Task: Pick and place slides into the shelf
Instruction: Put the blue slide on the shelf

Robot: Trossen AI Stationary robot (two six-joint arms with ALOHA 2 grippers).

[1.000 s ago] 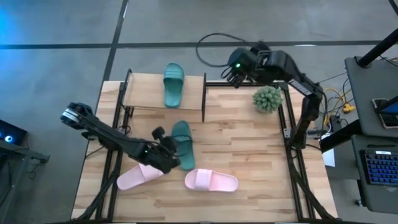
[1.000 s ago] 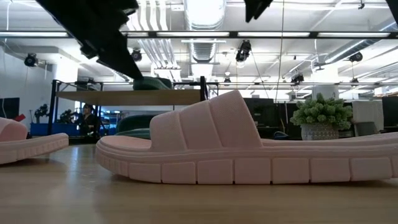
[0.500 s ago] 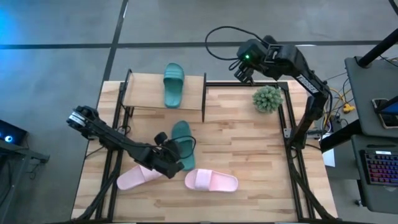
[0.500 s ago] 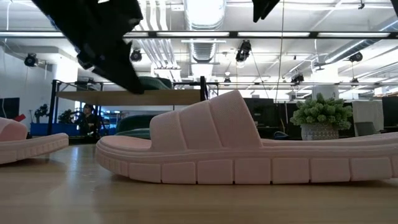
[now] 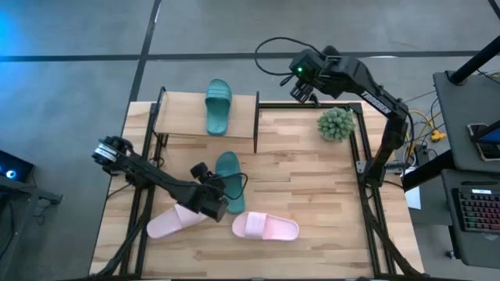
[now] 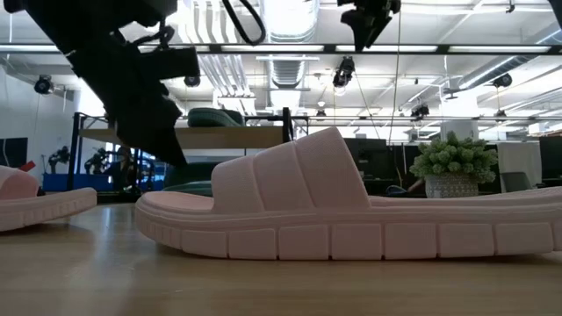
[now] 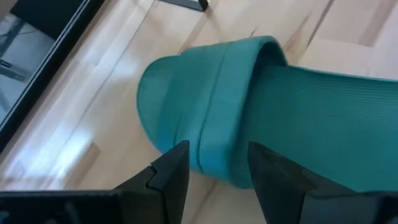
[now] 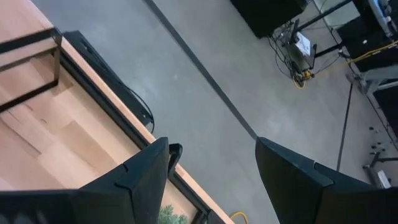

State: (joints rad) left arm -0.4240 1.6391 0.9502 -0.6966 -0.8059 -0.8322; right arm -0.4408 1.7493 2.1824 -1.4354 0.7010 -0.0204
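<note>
Left wrist view: the left gripper [image 7: 214, 171], jaws apart, hovers over a teal slide [image 7: 280, 112] lying on the table. Straddle its strap squarely before closing. Farther off, the shelf [image 5: 207, 114] bears one slide; the right gripper [image 5: 303, 90] waits spread.

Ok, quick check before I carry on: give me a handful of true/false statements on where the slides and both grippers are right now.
1. One teal slide lies on the shelf's top board. True.
2. Both pink slides are already on the shelf. False: the pink slides and lie on the table.
3. The left gripper is open over the second teal slide on the table. True.
4. The right gripper holds a slide. False: it is open and empty, raised at the table's far edge near the plant.
5. The plant sits on the shelf. False: it stands on the table.
</note>
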